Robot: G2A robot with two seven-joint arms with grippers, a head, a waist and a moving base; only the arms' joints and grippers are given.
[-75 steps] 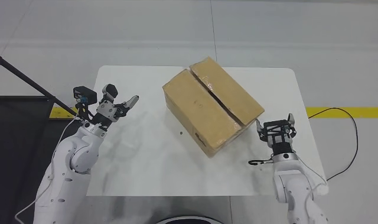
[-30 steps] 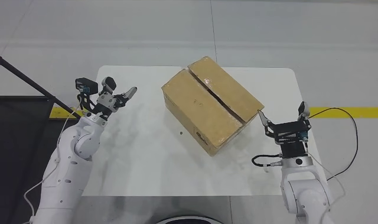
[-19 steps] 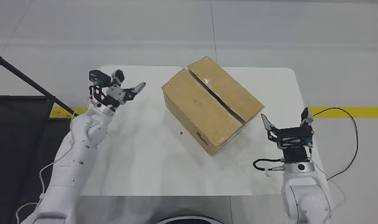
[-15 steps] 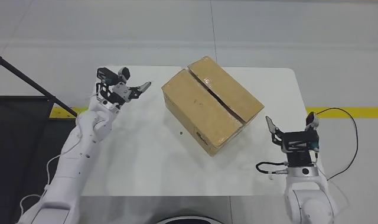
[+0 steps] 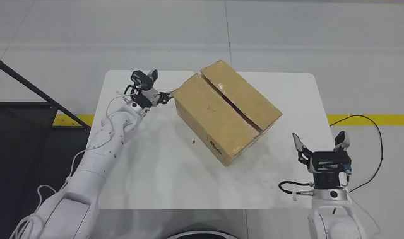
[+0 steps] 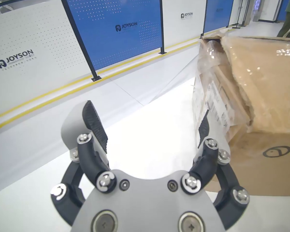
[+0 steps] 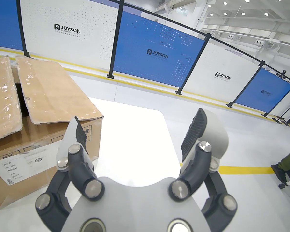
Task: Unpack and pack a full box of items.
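Observation:
A brown cardboard box (image 5: 226, 111) lies askew in the middle of the white table (image 5: 151, 169), its two top flaps folded down with a seam between them. My left gripper (image 5: 161, 96) is open at the box's left corner, one finger close to the box's end wall (image 6: 215, 102). In the left wrist view the gripper (image 6: 147, 119) holds nothing. My right gripper (image 5: 322, 141) is open near the table's right edge, apart from the box (image 7: 26, 112). Nothing sits between its fingers (image 7: 194, 131).
The table's front and left parts are bare white surface. A black cable (image 5: 372, 144) runs over the floor to the right of the table. A dark pole (image 5: 38, 94) and a black mat (image 5: 25, 144) lie left of the table.
My left gripper has travelled from the table's left edge rightward up to the box's left corner. My right gripper has drawn back from the box's right corner toward the table's front right.

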